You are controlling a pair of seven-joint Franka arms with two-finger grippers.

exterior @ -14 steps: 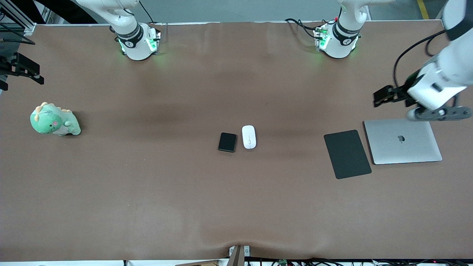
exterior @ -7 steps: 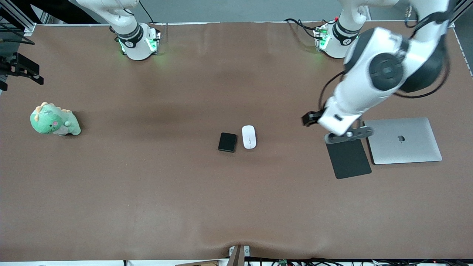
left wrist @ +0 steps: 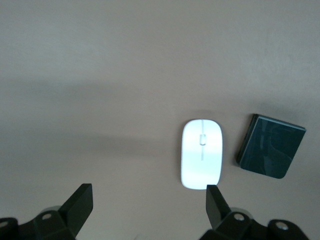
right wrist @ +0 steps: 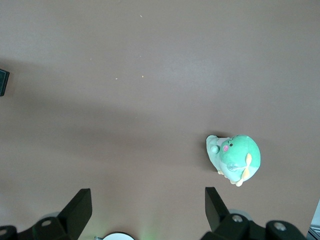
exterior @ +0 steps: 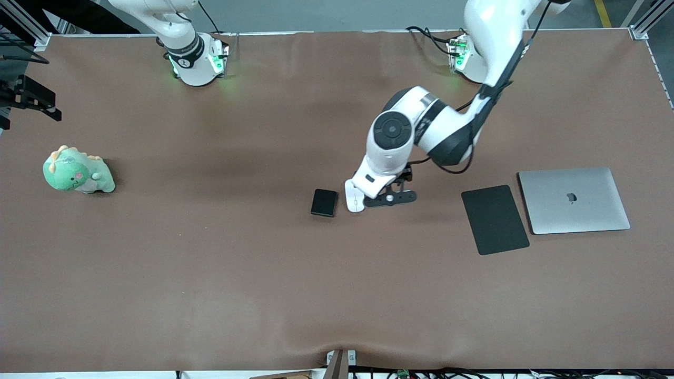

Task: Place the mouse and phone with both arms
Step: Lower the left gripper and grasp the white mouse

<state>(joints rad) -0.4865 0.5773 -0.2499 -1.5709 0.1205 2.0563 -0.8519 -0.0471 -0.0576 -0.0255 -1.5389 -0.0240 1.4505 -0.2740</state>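
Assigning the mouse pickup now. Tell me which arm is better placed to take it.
Left, probably. The left gripper hangs over the table right by the mouse, fingers open. The right gripper, also open, waits up by the green plush toy, toward the right arm's end.

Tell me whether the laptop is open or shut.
Shut. The laptop lies flat on the table, lid down with its logo facing up, beside the black pad; no screen or keyboard shows.
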